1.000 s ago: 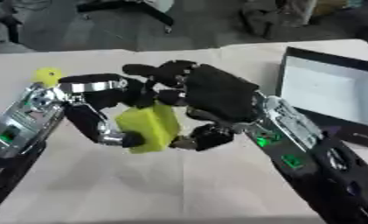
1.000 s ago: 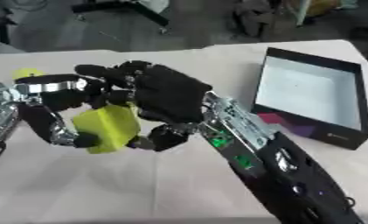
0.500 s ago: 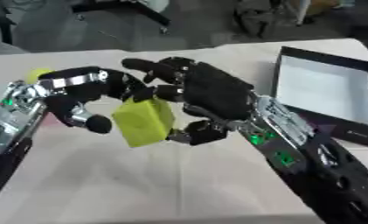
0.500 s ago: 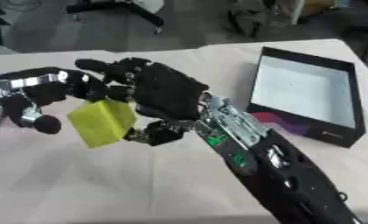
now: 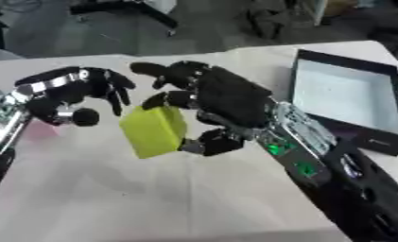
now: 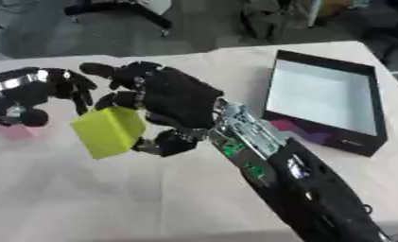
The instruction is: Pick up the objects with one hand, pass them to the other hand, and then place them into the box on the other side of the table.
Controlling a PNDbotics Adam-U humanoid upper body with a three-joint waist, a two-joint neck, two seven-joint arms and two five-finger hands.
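My work sits on a pale cream tabletop [image 5: 111,198] that fills the view from 3 round to 9 o'clock. Beyond its far edge, toward 12 o'clock, I see a dull grey floor [image 5: 202,35]. A dark chair base [image 5: 119,7] stands there around 11 o'clock, with blurred clutter toward 1 o'clock.
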